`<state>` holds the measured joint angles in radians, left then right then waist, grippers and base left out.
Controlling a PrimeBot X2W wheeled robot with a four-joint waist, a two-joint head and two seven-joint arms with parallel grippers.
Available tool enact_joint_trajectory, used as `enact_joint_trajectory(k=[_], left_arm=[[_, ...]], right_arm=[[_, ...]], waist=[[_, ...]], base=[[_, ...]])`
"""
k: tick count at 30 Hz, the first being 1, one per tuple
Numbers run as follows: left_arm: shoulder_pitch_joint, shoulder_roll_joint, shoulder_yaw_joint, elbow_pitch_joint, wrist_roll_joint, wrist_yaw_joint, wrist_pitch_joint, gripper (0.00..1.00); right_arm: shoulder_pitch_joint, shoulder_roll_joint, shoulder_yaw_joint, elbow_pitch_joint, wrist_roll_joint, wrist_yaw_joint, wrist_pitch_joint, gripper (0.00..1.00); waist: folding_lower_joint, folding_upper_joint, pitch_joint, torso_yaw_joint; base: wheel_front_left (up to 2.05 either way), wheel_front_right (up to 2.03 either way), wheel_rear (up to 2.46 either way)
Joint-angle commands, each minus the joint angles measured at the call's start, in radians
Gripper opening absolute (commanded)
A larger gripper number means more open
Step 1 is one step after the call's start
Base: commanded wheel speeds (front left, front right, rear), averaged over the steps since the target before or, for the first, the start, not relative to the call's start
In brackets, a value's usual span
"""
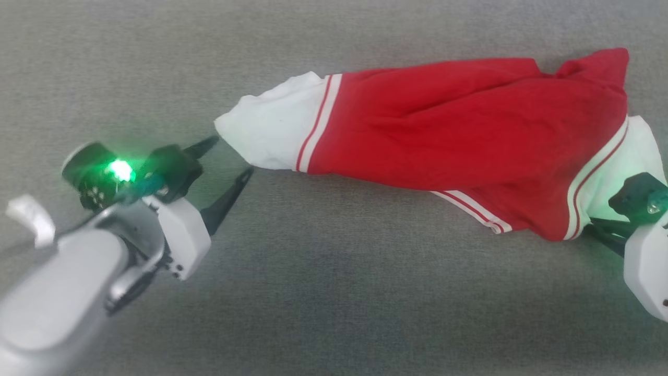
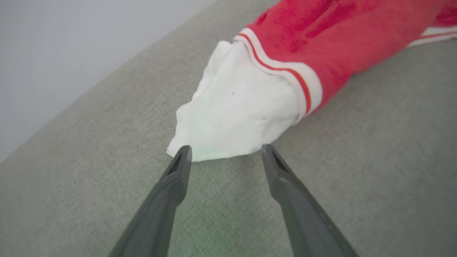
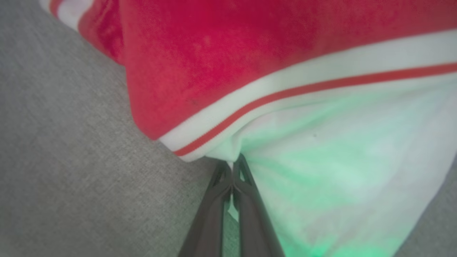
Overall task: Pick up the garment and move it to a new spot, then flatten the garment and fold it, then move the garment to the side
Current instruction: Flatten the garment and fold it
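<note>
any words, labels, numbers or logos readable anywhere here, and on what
None: there is no readable text in these views.
The garment shows just red cloth, white end panels and stripe trim, with no print or tag.
The left gripper and right gripper have plain dark fingers with no lettering visible.
The grey surface carries no markings.

Soft even light, faint shadows; green glow on garment [image 3: 339, 171]; right wrist view blurred.
</note>
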<state>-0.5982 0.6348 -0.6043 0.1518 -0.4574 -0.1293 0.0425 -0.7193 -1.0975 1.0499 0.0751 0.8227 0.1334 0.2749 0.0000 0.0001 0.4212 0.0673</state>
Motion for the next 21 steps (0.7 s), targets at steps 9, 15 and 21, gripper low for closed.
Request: enact_joint_trajectory(k=[9,15,21], left_arm=[[-0.397,0.221,-0.467,-0.096,-0.338,-0.001,0.242,1.0],[-0.544,0.208,-0.634,-0.019,-0.407,-0.001,0.237,1.0],[-0.57,0.176,-0.679,0.069,-0.419,-0.001,0.208,0.0]], right_arm=[[-0.074,0.045,0.075,0.057,0.008,-0.009,-0.032,0.0],[-0.116,0.071,0.114,0.085,0.019,-0.011,-0.055,0.0],[-0.151,0.087,0.152,0.108,0.028,-0.012,-0.078,0.0]], waist=[[0.0,-0.0001,0.059,-0.054],[0.0,-0.0001,0.095,-0.081],[0.0,-0.0001,0.105,-0.099]], base=[[0.0,0.0,0.0],[0.0,0.0,0.0],[0.0,0.0,0.0]])
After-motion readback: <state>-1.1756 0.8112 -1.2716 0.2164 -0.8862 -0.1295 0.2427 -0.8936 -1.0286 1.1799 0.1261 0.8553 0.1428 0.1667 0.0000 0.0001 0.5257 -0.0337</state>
